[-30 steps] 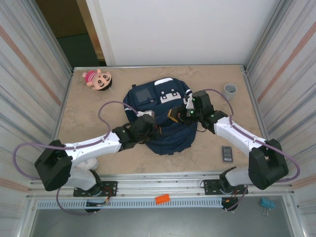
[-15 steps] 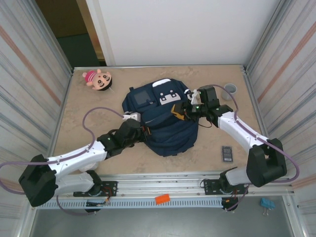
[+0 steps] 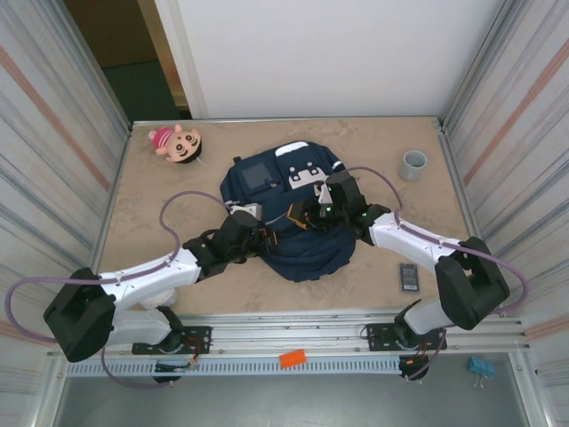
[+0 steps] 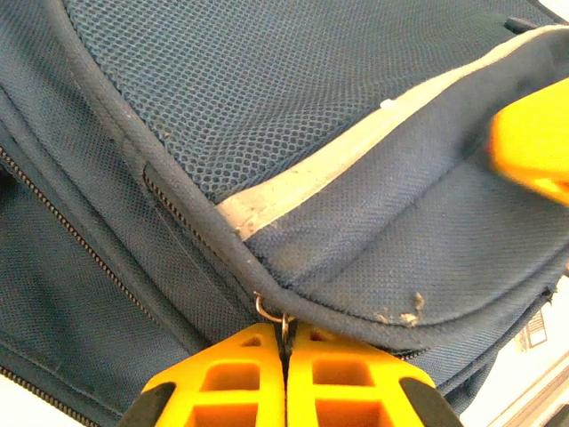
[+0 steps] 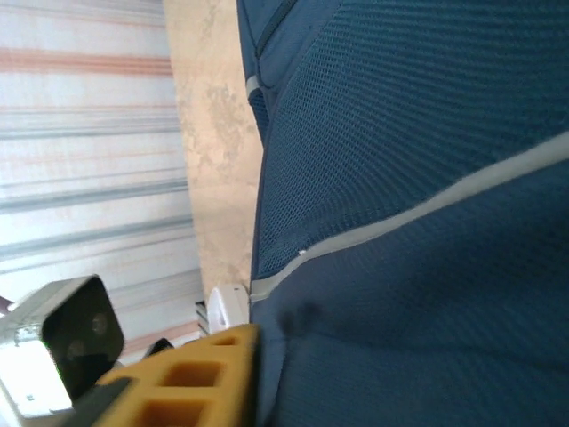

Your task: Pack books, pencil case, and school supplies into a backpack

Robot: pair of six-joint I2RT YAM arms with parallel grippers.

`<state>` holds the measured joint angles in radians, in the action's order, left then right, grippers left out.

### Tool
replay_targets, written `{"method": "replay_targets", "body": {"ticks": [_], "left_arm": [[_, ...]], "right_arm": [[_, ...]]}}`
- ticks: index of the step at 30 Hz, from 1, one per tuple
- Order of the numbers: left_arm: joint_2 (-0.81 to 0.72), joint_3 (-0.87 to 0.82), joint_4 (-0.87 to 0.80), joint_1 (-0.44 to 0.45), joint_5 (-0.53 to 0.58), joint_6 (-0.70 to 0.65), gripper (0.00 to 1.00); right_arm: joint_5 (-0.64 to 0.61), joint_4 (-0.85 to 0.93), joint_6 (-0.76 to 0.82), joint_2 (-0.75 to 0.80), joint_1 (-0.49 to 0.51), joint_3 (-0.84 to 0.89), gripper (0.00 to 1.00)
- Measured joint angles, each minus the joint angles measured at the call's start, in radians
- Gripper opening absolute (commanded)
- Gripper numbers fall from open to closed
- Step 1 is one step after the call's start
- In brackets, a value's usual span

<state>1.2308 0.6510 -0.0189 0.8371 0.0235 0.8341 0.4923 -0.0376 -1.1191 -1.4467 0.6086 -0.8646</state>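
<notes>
Two arms work on the backpack, which lies flat in the middle of the counter. The left end effector is just left of the backpack's middle. In its wrist view the yellow fingers are pressed fully together and pinch what looks like a small metal zip pull, which sits where a piped seam curves under a pale reflective strip. The right end effector is over the middle of the backpack. Its wrist view gives one yellow finger lying against navy mesh, so I cannot tell whether it is open, closed or gripping cloth. The calculator lies on the counter to the near right of the backpack, well apart from it and not yet packed. Judging from that, the step in hand is working the zip to open a compartment, with the right arm likely there to steady the fabric. The next move calls for drawing the pull along the curved zip track without losing the thin ring. The bag should be held down so that it does not slide with the pull, and the opening spread wide enough for an item to go in.
</notes>
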Motion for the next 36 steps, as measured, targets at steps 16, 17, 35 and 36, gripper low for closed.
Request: {"method": "replay_targets", "body": {"ticks": [16, 17, 35, 36], "left_arm": [[-0.028, 0.021, 0.1, -0.203, -0.185, -0.224, 0.11], [-0.007, 0.035, 0.101, -0.21, -0.193, -0.236, 0.17], [-0.226, 0.048, -0.265, -0.299, 0.073, -0.003, 0.7], [-0.255, 0.038, -0.288, -0.299, 0.089, 0.012, 0.7]], "right_arm": [[0.268, 0.366, 0.297, -0.02, -0.183, -0.263, 0.0], [0.273, 0.375, 0.306, -0.029, -0.188, -0.277, 0.0], [0.138, 0.179, 0.16, -0.093, -0.097, -0.242, 0.47], [0.132, 0.182, 0.161, -0.101, -0.089, -0.245, 0.51]]}}
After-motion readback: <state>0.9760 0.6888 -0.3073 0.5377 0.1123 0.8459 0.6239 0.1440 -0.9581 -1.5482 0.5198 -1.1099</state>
